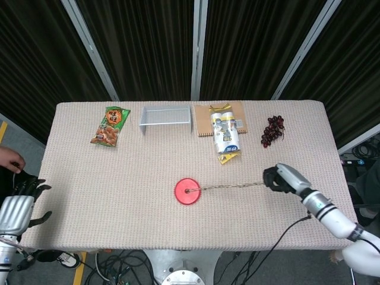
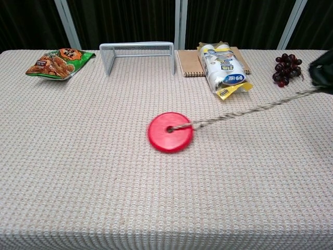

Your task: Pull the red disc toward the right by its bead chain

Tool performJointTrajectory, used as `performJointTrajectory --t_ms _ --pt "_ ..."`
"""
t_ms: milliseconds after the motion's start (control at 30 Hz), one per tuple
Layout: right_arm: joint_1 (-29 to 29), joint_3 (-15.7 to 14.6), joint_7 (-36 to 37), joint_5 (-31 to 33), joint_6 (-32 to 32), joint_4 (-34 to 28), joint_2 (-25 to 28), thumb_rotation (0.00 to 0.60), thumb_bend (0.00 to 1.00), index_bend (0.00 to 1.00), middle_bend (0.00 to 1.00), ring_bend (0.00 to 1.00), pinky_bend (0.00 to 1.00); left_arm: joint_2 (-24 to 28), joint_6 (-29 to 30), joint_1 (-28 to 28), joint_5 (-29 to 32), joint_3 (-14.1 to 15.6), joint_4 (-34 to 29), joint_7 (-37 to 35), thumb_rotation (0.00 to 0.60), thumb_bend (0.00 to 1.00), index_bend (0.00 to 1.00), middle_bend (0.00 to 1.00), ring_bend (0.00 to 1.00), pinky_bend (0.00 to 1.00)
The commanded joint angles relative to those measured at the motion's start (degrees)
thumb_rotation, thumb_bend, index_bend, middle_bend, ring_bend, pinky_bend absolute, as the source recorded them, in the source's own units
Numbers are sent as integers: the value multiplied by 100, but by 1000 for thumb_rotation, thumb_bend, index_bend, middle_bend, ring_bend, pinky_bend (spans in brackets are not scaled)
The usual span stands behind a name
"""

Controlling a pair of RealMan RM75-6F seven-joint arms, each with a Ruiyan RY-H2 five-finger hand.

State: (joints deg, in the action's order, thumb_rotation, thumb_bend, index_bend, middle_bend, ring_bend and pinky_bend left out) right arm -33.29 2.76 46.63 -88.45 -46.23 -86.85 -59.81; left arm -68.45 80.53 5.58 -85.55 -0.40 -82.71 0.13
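The red disc [image 1: 188,191] [image 2: 170,132] lies flat near the middle of the table. Its bead chain [image 1: 231,186] [image 2: 250,110] runs taut from the disc's centre hole to the right. My right hand [image 1: 278,179] [image 2: 322,71] grips the chain's far end, fingers curled around it, right of centre in the head view and at the right edge of the chest view. Off the table's left edge, low in the head view, my left hand [image 1: 21,203] has its fingers apart and holds nothing.
Along the far edge sit a snack bag [image 1: 110,126], a white wire rack [image 1: 165,116], a wrapped pack of bottles [image 1: 225,134] on a brown board [image 1: 205,119], and dark grapes [image 1: 272,130]. A person's hand [image 1: 8,159] shows at the far left.
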Motion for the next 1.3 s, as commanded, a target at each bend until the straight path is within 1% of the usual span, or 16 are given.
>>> performJointTrajectory --t_ms 33,300,467,533,667,867,967,1033,1067,1100,1133,1167,1200,1233,1267,1300 --pt "610 -286 -660 246 -473 665 333 600 1000 1000 845 933 1000 -15 -27 20 6 3 -52 69 600 191 289 158 99 165" --pt "1203 -159 -1225 1168 -814 1349 443 600 1000 1000 845 933 1000 -28 -65 64 0 10 -161 213 600 190 289 158 99 165" --pt "1274 24 -1882 1678 -788 1754 178 600 1000 1000 845 933 1000 -12 -39 52 13 12 -171 211 600 191 289 158 99 165" --pt "1248 100 -1948 1745 -767 1734 97 600 1000 1000 845 933 1000 -9 -36 42 29 15 -162 196 600 190 289 158 99 165" --pt "1112 178 -1990 1395 -908 1390 -14 600 1000 1000 845 933 1000 -19 -42 42 40 17 -141 171 600 190 289 158 99 164" --pt "799 435 -1977 411 -1691 288 -191 600 1000 1000 845 933 1000 -1 7 23 49 8 -134 151 600 190 289 158 99 165" --pt "727 568 -1936 157 -2063 -60 -385 600 1000 1000 837 931 1000 20 27 10 52 10 -139 143 600 190 289 158 99 165" --pt "685 491 -2017 -15 -2086 -119 -497 600 948 984 786 864 951 22 19 5 62 16 -131 129 600 190 289 158 99 164" --pt "641 376 -2068 -133 -1952 -134 -464 600 874 937 744 779 887 18 15 3 66 19 -122 121 600 190 289 158 99 165" --pt "586 241 -2148 -259 -1772 -142 -389 600 742 835 665 623 779 10 14 1 71 19 -110 110 600 190 289 158 99 165" --pt "534 117 -2272 -366 -1596 -141 -310 600 626 713 579 465 672 2 6 0 78 21 -99 98 600 190 289 158 99 164" --pt "498 0 -2572 -414 -1409 -125 -235 600 501 551 455 280 543 -5 -4 1 83 23 -85 87 600 190 289 158 99 165" --pt "488 -56 -2886 -405 -1302 -114 -203 600 416 419 344 154 444 -13 -11 0 83 28 -70 82 600 190 289 159 99 165" --pt "500 -102 -3249 -364 -1221 -119 -174 600 328 268 223 59 339 -18 -17 4 79 30 -61 79 600 190 289 159 99 165" --pt "542 -123 -3785 -280 -1195 -149 -156 600 247 139 126 12 261 -22 -23 10 77 29 -56 74 600 190 289 159 99 165" --pt "593 -119 -4203 -199 -1232 -179 -168 600 185 64 70 0 210 -25 -26 13 73 29 -56 72 600 190 289 158 99 165"
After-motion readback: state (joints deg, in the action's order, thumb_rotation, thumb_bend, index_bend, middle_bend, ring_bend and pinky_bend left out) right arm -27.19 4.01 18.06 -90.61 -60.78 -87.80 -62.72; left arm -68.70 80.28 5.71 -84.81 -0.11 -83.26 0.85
